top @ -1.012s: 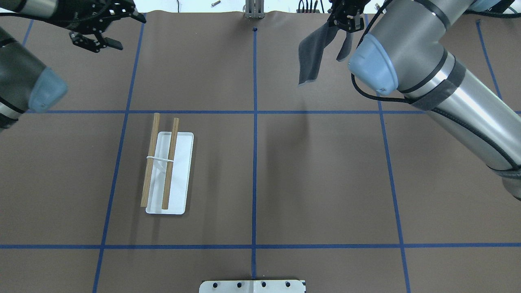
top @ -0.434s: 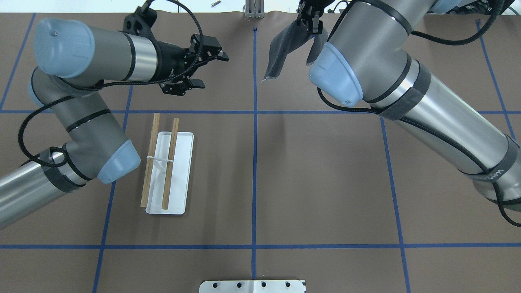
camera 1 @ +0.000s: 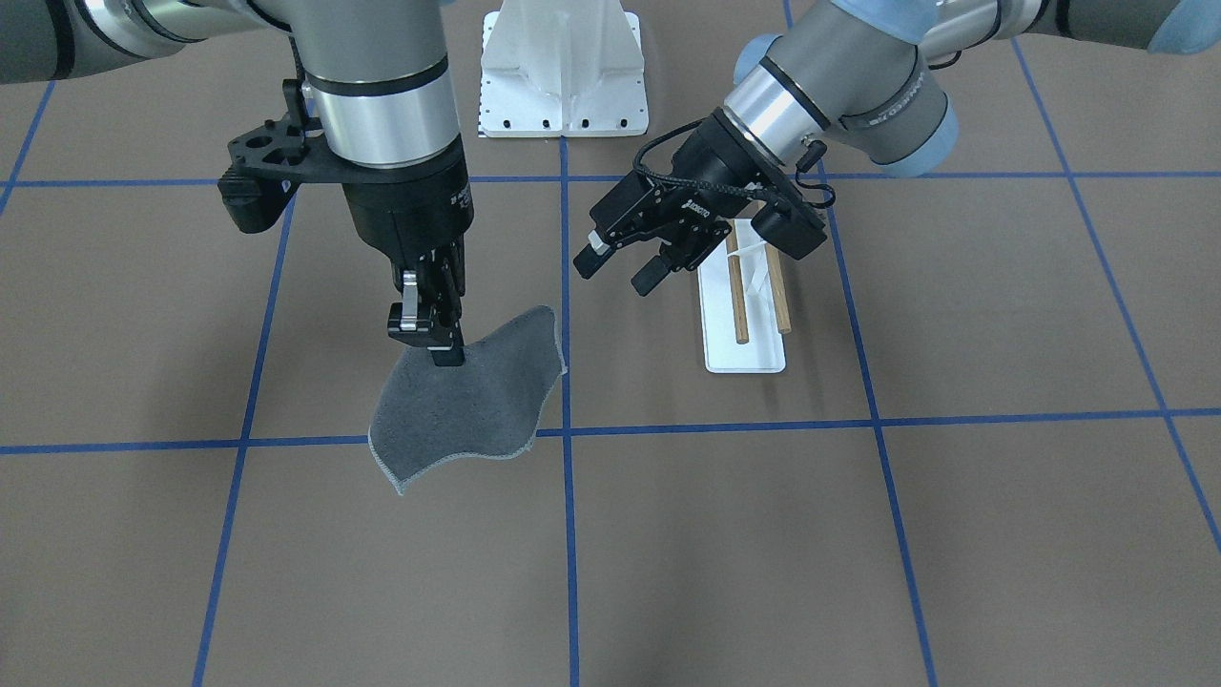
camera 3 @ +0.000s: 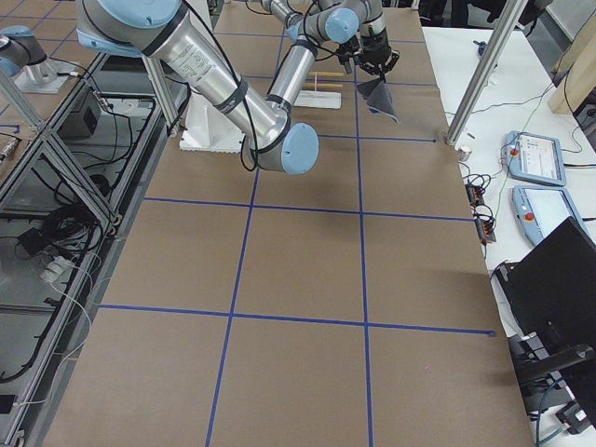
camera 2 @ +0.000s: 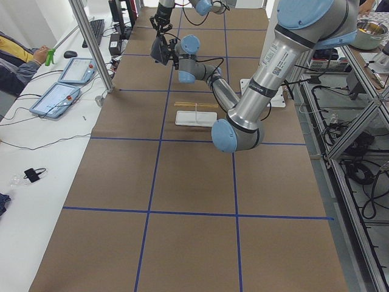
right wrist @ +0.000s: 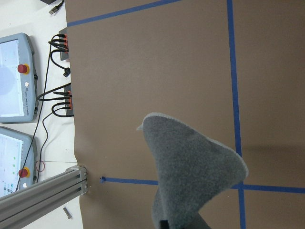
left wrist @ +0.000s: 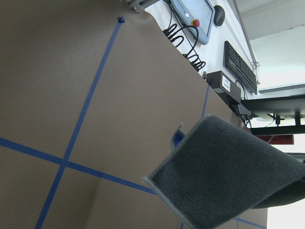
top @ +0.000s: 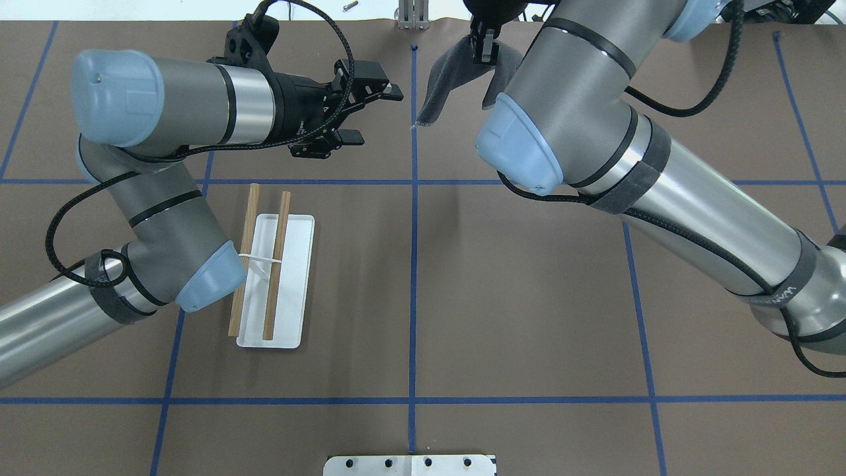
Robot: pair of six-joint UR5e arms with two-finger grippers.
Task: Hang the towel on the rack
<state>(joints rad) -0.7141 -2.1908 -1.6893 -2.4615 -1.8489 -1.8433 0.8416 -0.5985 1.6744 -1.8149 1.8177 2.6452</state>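
My right gripper (camera 1: 441,353) is shut on the top edge of the dark grey towel (camera 1: 467,405), which hangs in the air above the table near the centre line. In the overhead view the right gripper (top: 484,53) holds the towel (top: 446,76) at the far edge. My left gripper (camera 1: 615,275) is open and empty, a short way from the towel's free side, also seen overhead (top: 377,116). The towel shows in the left wrist view (left wrist: 228,176) and the right wrist view (right wrist: 190,171). The rack (top: 274,277) stands on the table on my left side, its two wooden dowels bare.
A larger white bolted pedestal (camera 1: 563,67) stands at the robot's base, seen overhead as a plate (top: 410,465). Blue tape lines grid the brown table. An aluminium post (top: 411,14) stands at the far edge, with control tablets (right wrist: 14,76) beyond it.
My left arm has swung in from the far left toward the centre, gripper open. My right gripper has carried the hanging towel leftward to the centre line.
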